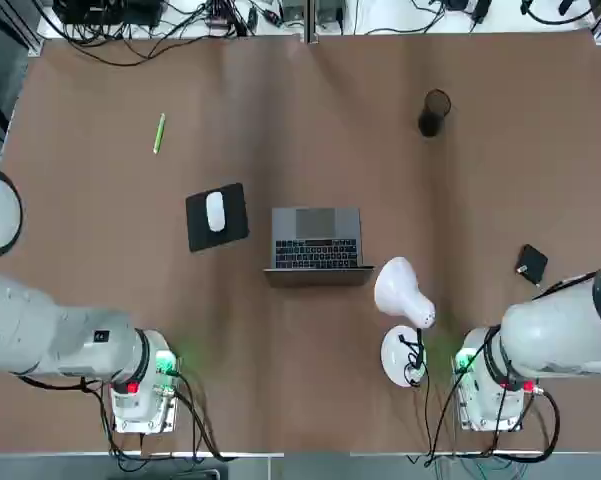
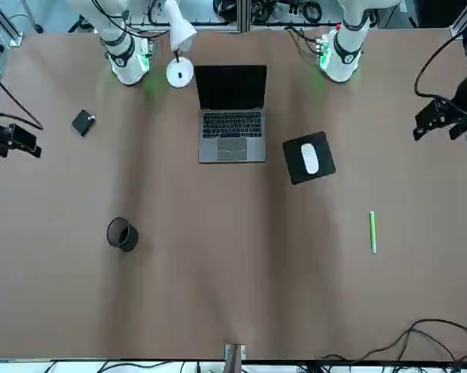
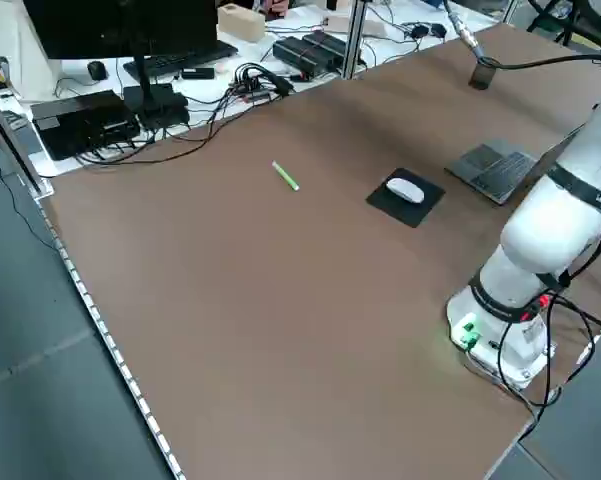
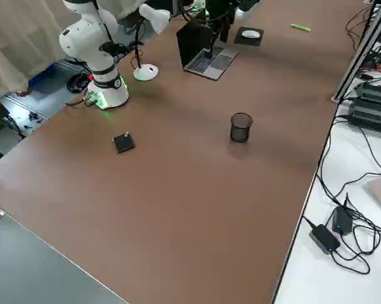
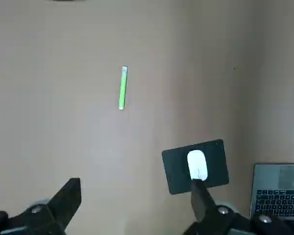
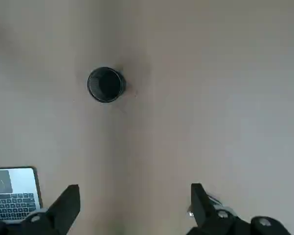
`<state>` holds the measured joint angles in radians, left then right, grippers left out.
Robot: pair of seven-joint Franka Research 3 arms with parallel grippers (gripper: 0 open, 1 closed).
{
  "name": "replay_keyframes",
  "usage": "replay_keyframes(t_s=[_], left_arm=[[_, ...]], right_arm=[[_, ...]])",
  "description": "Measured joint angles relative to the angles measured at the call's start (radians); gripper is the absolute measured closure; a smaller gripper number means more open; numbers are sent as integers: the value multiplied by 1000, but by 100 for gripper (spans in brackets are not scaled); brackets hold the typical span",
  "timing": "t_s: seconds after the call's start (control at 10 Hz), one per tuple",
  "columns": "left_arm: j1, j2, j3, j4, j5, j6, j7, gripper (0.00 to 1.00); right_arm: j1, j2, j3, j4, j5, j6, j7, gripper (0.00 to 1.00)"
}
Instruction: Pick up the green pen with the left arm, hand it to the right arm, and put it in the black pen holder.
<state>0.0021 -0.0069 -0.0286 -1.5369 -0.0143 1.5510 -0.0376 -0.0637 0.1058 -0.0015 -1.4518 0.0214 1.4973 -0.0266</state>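
The green pen [image 1: 159,133] is seen lying flat on the bare bench [image 1: 310,110], toward the far left corner as reckoned from the robot's side, well apart from everything else. Nearest to it, closer to the robot, a black mouse pad [image 1: 217,216] carrying a white mouse [image 1: 215,211] is placed, and just beside that an open laptop [image 1: 317,248] is set at the bench's middle. The black pen holder [image 1: 434,113] is shown upright toward the far right, well apart from the pen. A white desk lamp [image 1: 404,300] is stood by the near edge beside the right arm's base, and a small black square gadget [image 1: 531,264] is laid near the right edge. The left gripper [image 5: 136,208] is held high above the bench, its jaws spread wide and gripping nothing, the pen and mouse visible beneath. The right gripper [image 6: 135,208] is likewise held high, jaws wide apart and empty, above the holder's side of the bench.
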Motion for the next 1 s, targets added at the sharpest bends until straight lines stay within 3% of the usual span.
replay_keyframes(t_s=[0.6, 1.0], left_arm=[[1, 17, 21, -5, 0, 22, 0, 2], [8, 171, 41, -46, 0, 183, 0, 2]], right_arm=[[0, 0, 0, 0, 0, 21, 0, 0], [0, -1, -1, 1, 0, 47, 1, 0]])
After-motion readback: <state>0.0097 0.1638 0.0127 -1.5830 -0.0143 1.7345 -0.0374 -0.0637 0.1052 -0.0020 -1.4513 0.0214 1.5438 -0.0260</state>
